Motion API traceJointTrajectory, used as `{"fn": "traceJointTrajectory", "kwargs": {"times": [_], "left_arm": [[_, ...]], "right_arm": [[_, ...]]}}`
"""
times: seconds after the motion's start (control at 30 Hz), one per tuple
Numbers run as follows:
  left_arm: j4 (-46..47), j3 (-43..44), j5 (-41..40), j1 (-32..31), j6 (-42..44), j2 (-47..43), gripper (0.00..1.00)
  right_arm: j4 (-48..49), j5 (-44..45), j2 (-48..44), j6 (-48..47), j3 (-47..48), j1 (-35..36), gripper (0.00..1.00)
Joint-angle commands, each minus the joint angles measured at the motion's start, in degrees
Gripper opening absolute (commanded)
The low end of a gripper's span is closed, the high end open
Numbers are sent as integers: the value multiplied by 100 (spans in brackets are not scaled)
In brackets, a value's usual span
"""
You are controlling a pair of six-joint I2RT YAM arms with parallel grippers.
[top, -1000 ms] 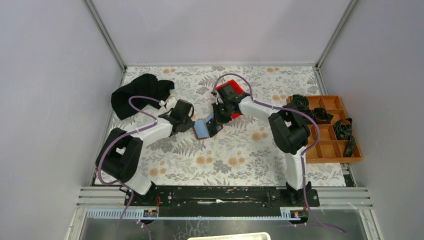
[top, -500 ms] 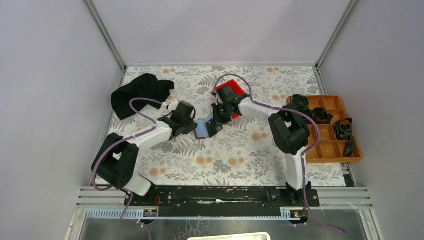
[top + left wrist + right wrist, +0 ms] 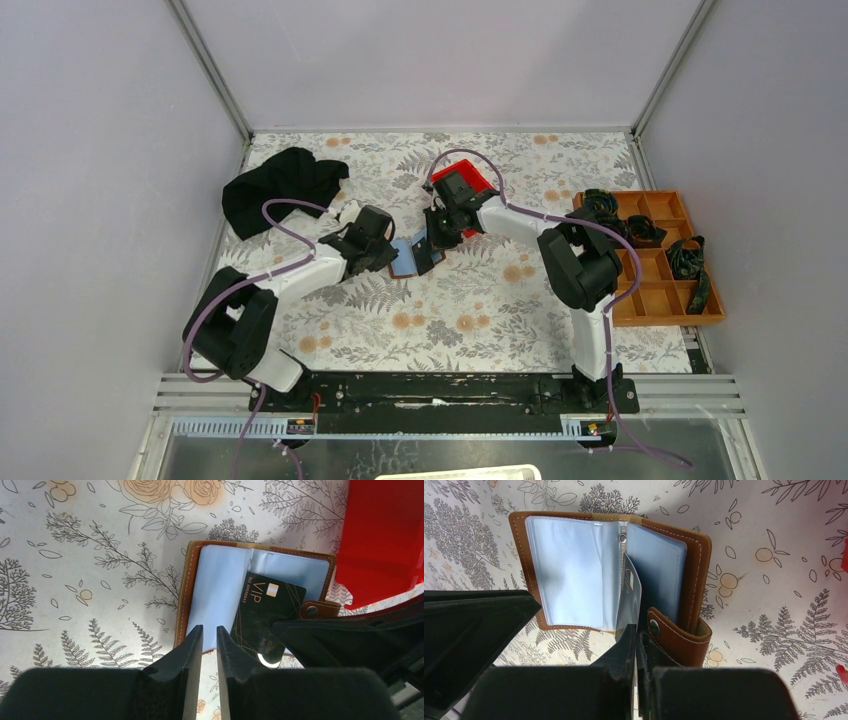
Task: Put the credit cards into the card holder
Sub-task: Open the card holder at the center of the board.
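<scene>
The card holder (image 3: pixel 220 580) is a brown leather wallet lying open on the flowered table, its light blue pockets facing up. A dark credit card (image 3: pixel 267 607) marked VIP stands tilted over its right half, far edge down among the pockets near the fold. My right gripper (image 3: pixel 637 637) is shut on that card (image 3: pixel 630 602), next to the tab clasp (image 3: pixel 669 630). My left gripper (image 3: pixel 209 632) hovers over the wallet's near edge, jaws a narrow gap apart with nothing between them. From above, both grippers (image 3: pixel 388 252) (image 3: pixel 430 245) meet at the wallet (image 3: pixel 403 258).
A red bin (image 3: pixel 462 185) sits just behind the right gripper and close to the wallet (image 3: pixel 385 535). A black cloth (image 3: pixel 280 185) lies at the back left. An orange-brown compartment tray (image 3: pixel 668 321) with dark items stands at the right edge.
My left gripper has shifted right onto the wallet's edge, covering more of it, and its jaws have narrowed slightly. The right gripper and card have hardly moved.
</scene>
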Motion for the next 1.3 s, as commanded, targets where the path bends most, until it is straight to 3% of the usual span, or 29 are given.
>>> {"fn": "traceJointTrajectory", "kwargs": {"times": [0.0,0.43,0.77,1.27], "left_arm": [[146,181,35,-91,-219,-126,21],[92,22,-189,-242,-167,483,11],[-89,-154,-437,-235,-206,187,10],[-60,-273,-391,-236,-145,522,9]], "right_arm": [[-345,451,-39,-110,-212,91,0],[-374,535,-149,-126,-184,91,0],[-530,603,-144,-179,85,82,0],[-295,603,-330,-195,51,82,0]]}}
